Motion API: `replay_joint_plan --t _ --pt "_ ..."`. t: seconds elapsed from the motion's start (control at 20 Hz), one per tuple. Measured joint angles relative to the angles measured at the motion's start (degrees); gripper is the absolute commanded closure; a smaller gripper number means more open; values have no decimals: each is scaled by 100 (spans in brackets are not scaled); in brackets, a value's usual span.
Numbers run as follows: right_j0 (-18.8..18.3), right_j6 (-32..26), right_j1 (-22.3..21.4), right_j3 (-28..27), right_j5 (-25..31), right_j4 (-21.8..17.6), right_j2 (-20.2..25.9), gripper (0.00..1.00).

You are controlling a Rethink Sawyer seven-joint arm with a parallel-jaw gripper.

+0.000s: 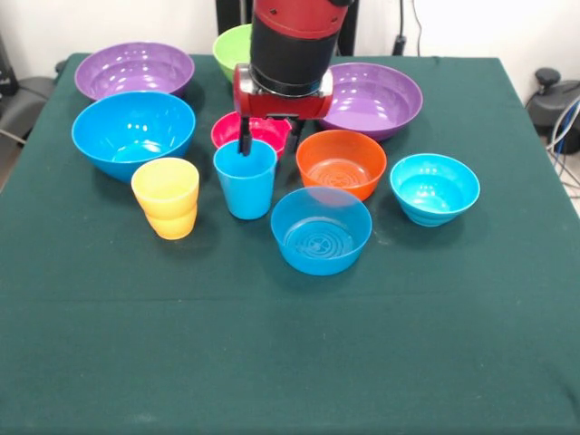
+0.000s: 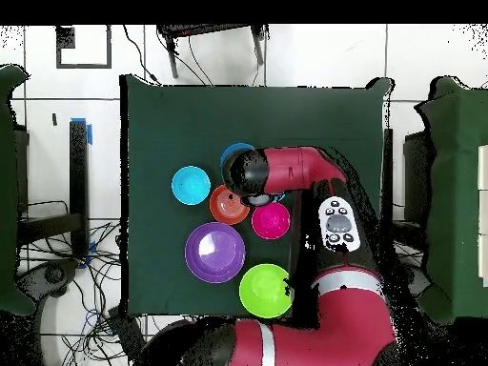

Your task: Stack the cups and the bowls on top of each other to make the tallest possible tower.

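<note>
The sky-blue cup stands upright at the table's middle, with the pale yellow cup to its left. My gripper is open and hangs low at the blue cup's rim, just in front of the pink-red bowl. One finger reaches down to the cup's far rim; I cannot tell if it touches. Bowls stand singly around: large blue, medium blue, small blue, orange, two purple and lime green. Nothing is stacked. In the overhead view the arm hides the gripper and both cups.
The dark green cloth covers the table, and all the cups and bowls crowd its far half. The overhead view shows a blue bowl, the orange bowl, the pink-red bowl, a purple bowl and the green bowl.
</note>
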Motion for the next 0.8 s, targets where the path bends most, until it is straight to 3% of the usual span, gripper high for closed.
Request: replay_joint_plan --t 0.8 --pt "30 0 -64 0 1 -1 0 0"
